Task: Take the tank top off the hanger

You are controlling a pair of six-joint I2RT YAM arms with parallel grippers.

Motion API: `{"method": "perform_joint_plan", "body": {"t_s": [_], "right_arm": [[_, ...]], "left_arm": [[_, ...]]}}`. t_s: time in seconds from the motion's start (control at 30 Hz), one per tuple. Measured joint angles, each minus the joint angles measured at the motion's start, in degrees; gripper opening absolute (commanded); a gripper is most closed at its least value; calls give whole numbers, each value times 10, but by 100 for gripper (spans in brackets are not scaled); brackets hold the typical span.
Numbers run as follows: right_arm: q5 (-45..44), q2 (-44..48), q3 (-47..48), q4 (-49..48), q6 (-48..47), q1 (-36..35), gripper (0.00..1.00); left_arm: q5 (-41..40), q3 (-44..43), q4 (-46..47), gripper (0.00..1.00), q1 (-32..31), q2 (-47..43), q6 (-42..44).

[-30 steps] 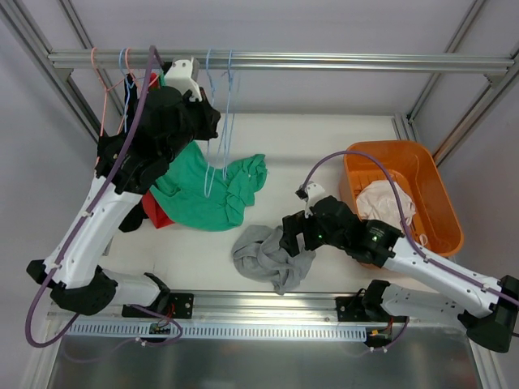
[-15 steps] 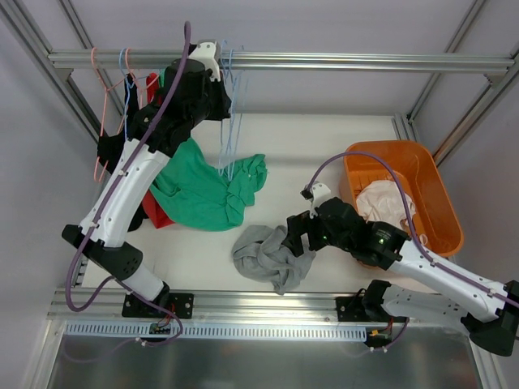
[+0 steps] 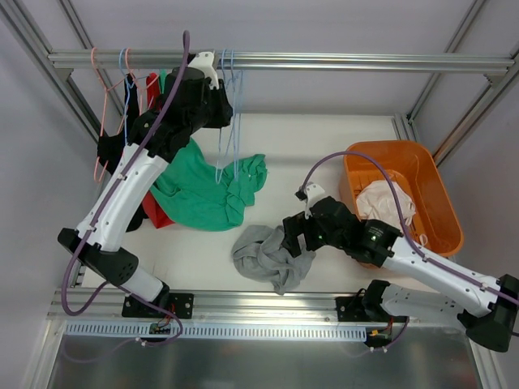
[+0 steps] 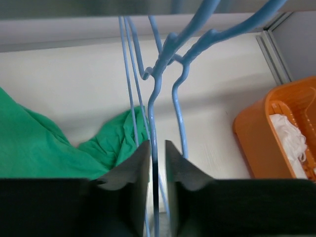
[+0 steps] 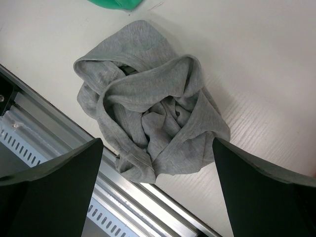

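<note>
grey tank top [image 5: 148, 113] lies heaped on the desk [image 3: 324, 138] left of the orange basket [image 3: 381, 147], seemingly already off. left hand [image 4: 157, 145], farther left, narrowly brackets the bare blue hanger [image 4: 153, 108], grip unclear; right hand [image 5: 157, 148] gapes empty. next, probably: release the hanger, withdraw.

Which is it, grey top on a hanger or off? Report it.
Off. The grey top lies crumpled in a heap on the table, with no hanger in it.

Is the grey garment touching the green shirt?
Apart. The right wrist view shows a strip of bare table between the grey garment and the green shirt.
</note>
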State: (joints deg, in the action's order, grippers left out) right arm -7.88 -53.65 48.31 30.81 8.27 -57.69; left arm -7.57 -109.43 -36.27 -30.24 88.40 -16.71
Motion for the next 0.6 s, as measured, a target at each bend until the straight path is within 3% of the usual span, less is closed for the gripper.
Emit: {"method": "perform_joint_plan", "body": {"t_s": [0.03,0.07,0.1,0.13,0.17,0.37,0.6], "right_arm": [[3,-5,0,-2,-2,0,99],[7,-11,0,-6,-5,0,100],[11,-18,0,-9,-9,0,100],[17,-30,2,-12,-12,0,99],[24,-47,6,-14,-15,0,99],[45,-171,39,-31,-24,-8,99],[54,-315,80,-44,-18,-37,99]], "left_arm": [[3,1,-3,31,0,-4,-2],[4,2,-5,53,0,-7,-3],[7,2,-6,67,0,-12,0],[7,4,-7,91,0,-19,-3],[6,6,-8,99,0,-26,0],[-42,61,-13,99,0,-136,-2],[-144,227,-15,99,0,-344,-2]]}}
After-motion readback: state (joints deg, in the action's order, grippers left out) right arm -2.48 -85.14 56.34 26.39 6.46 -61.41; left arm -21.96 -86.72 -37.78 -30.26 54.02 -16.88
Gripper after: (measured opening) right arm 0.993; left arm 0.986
